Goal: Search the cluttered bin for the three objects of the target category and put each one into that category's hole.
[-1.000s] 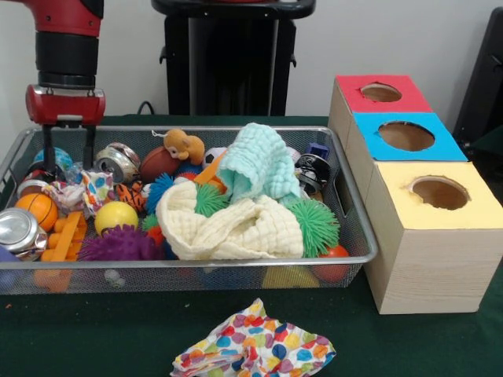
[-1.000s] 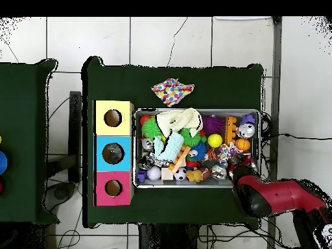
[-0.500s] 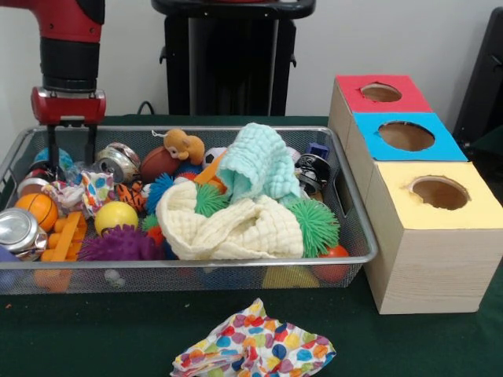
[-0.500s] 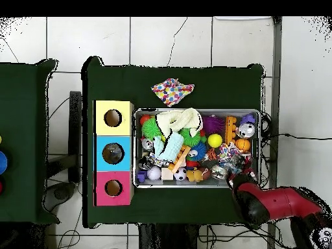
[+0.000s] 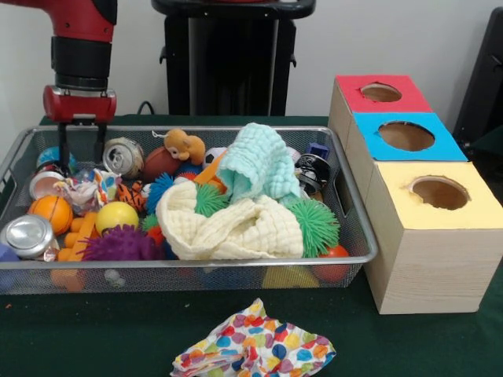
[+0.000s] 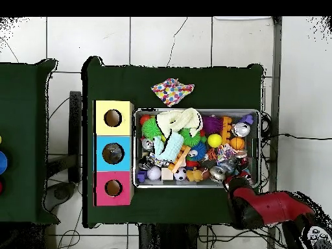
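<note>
While the jaws point(image 5: 79, 155) hang spread and empty over the bin's point(image 5: 357, 236) far corner, just beside a can point(image 5: 123, 156), sorting looks barely begun: nothing shows in the box point(image 5: 428, 259) holes. Which category is wanted I cannot tell; cans, balls and cloths lie heaped in the bin, one patterned cloth point(image 5: 253, 349) on the worktop.

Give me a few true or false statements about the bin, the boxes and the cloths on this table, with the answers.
1. The polka-dot cloth lies inside the wire bin. False: it lies on the table outside it.
2. The yellow-topped box has a hole on top. True.
3. The gripper is over the blue-topped box. False: it hangs over the bin's end farthest from the boxes.
4. A mint cloth rests above a cream cloth. True.
</note>
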Controlling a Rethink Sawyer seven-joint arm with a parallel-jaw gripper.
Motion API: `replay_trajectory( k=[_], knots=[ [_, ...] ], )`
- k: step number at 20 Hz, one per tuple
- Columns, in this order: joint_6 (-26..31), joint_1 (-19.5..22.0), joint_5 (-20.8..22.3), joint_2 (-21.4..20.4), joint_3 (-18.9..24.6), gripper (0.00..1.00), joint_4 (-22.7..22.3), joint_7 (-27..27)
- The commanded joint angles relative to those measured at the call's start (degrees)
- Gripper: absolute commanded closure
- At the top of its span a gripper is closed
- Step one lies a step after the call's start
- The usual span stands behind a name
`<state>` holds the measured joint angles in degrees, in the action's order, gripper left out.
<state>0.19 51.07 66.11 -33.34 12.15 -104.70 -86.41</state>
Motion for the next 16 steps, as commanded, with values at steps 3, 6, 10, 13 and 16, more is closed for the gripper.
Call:
replay_trajectory(
  k=[3,6,10,13,16],
  knots=[
    [-0.2,1.1,0.1,9.3,-5.5,0.0,4.8,-6.7],
    [-1.6,0.9,0.0,11.1,-5.7,0.0,5.5,-6.5],
    [-8.6,-5.1,-2.2,14.7,-12.8,0.0,6.3,-8.7],
    [-12.6,-7.4,-5.7,15.6,-15.4,0.0,4.5,-9.0],
    [-11.5,-7.2,-6.1,13.6,-14.4,0.0,1.2,-8.5]
  ],
)
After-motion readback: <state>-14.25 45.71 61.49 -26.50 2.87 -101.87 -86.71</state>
